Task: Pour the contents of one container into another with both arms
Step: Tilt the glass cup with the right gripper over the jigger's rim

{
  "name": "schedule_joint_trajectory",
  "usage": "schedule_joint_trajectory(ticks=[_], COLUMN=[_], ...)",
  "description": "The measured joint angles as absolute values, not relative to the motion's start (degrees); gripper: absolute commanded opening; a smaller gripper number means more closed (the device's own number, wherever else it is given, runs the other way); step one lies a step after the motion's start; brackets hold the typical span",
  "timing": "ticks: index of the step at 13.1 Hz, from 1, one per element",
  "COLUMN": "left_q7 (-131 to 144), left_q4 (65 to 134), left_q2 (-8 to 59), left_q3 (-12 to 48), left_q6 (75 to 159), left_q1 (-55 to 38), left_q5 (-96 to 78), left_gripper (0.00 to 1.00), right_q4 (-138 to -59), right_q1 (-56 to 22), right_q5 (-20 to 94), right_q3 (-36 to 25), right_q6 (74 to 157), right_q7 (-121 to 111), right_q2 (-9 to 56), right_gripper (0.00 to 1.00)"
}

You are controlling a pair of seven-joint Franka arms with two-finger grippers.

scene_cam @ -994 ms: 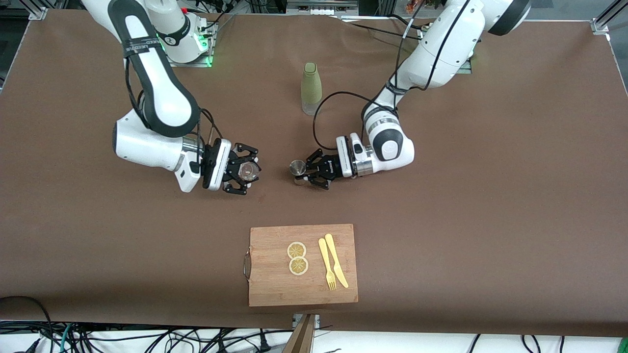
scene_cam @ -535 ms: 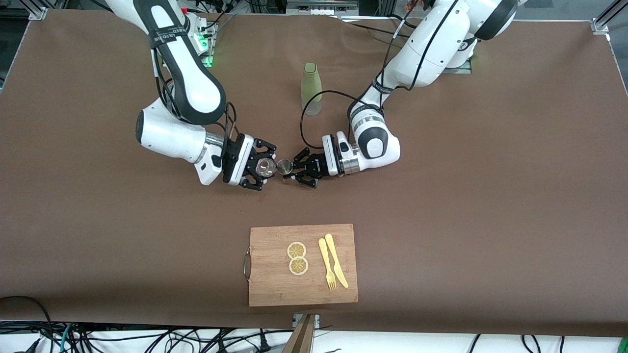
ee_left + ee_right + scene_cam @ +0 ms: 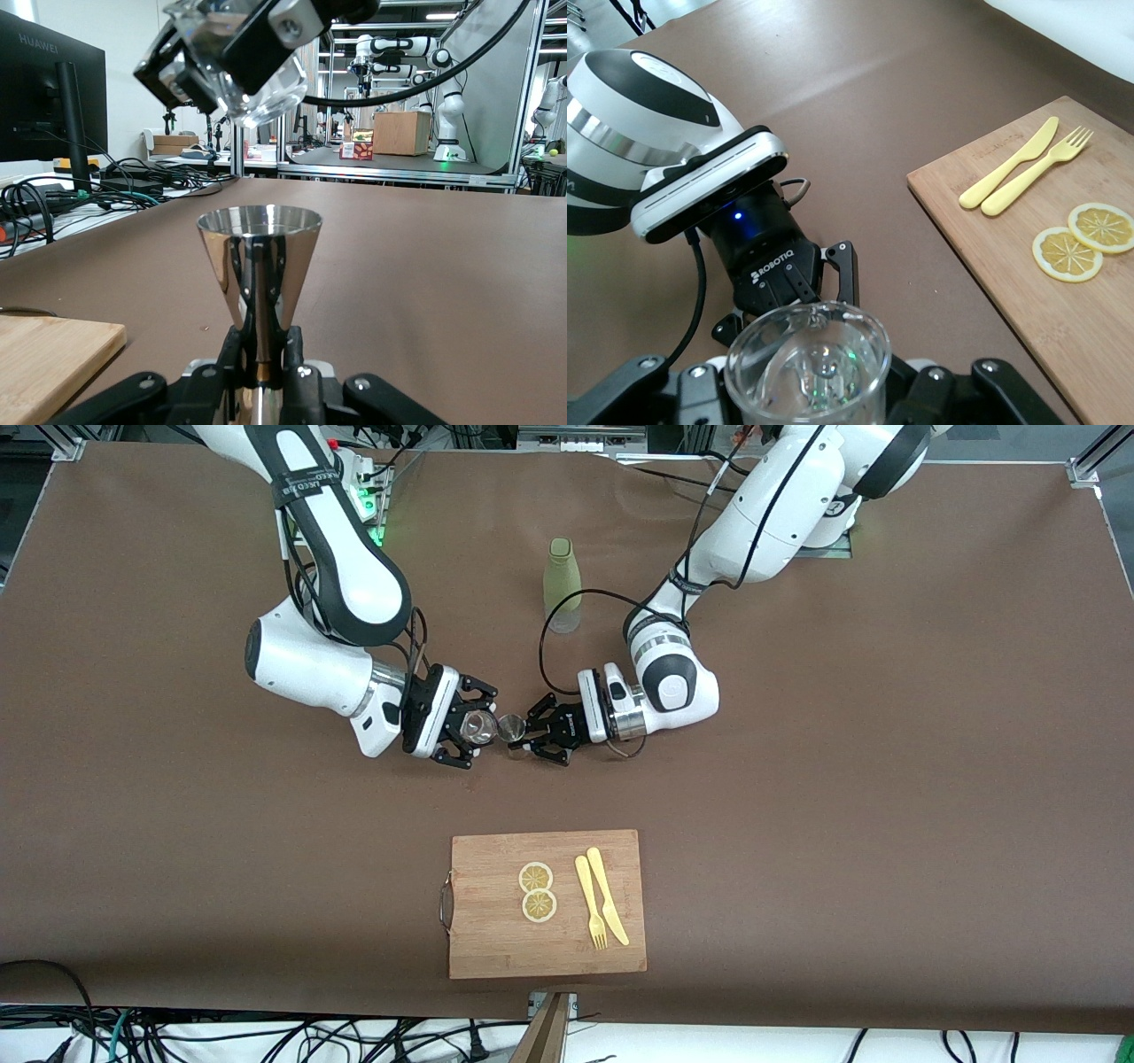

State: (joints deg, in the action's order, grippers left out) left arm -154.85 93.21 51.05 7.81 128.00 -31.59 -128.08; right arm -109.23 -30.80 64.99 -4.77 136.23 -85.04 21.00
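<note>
Clear glass cup (image 3: pixel 479 728) held in the right gripper (image 3: pixel 461 730), jaws closed round its wall, tipped toward the polished steel cone-shaped jigger (image 3: pixel 511 728). Jigger is clamped low on its narrow waist by the left gripper (image 3: pixel 537 735), jaws shut, mouth up, just beside the glass rim. Both are up over mid-table (image 3: pixel 797 779), above bare brown surface. I judge the glass fragile and slick, the jigger stiff, light, slippery; a mid-wall grip suits the glass. Wooden cutting board (image 3: pixel 496 948) lies nearer the camera.
</note>
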Motion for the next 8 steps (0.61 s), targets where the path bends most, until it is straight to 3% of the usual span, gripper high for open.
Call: schedule_joint_trajectory(ticks=[8], left_q7=[-154.85], left_q4=[93.13], left_q2=[51.06], left_q3=[7.8], left_q6=[128.14], left_q1=[-31.59], left_q5=[-128.08], left_gripper=[0.0], right_q4=[-114.43], right_q1=[-30.76], right_q5=[61.13], right_q3=[-3.63], right_q6=[136.21], right_q7=[-85.04], right_q2=[17.34], right_gripper=[0.28])
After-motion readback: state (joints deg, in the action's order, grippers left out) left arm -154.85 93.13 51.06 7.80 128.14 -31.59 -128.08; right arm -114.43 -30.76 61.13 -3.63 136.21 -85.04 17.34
